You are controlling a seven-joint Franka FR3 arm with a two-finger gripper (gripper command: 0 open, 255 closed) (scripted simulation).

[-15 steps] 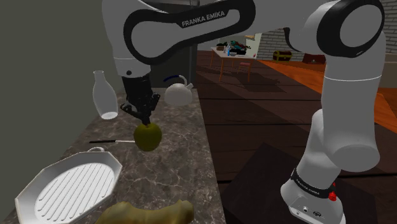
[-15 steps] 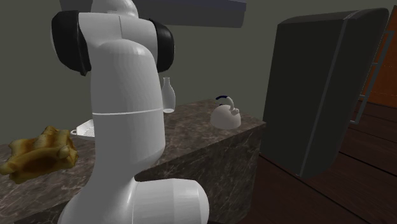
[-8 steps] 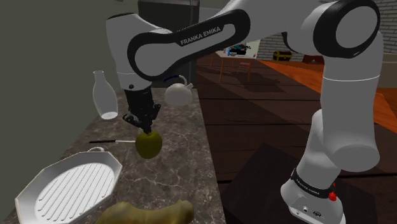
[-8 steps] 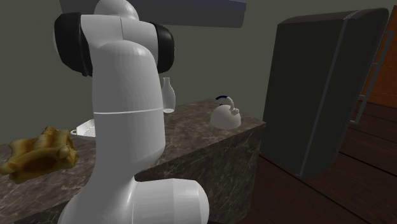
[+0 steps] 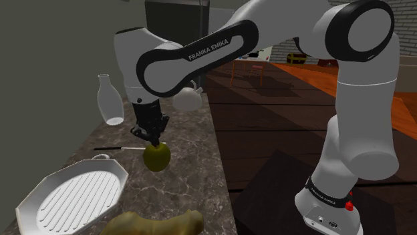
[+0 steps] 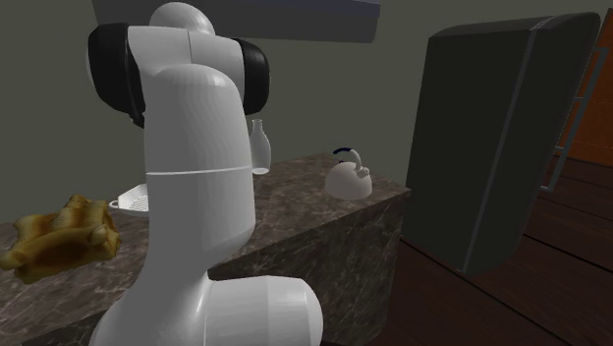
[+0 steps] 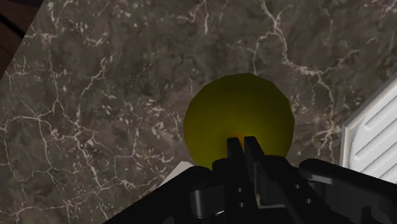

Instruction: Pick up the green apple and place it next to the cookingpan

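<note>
Dark marbled counter (image 5: 194,175) beside a brown wooden floor (image 5: 281,107), in the shoulder view. On it, a white ribbed cookingpan (image 5: 73,197) at the lower left, with a white bottle (image 5: 109,100) and a white kettle (image 5: 187,99) farther back. Black tool (image 5: 153,139) pointing down, clamped on the top of the yellow-green apple (image 5: 157,157), near the cookingpan's far corner.

Second exterior view: white arm (image 6: 192,177) in front, bottle and kettle behind it on the counter.

Wrist view: fingers nearly together, pinching the apple at its top. Marble below, cookingpan's edge just beside.

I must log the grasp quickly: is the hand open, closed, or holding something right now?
The hand is closed, holding the yellow-green apple by its top.
</note>
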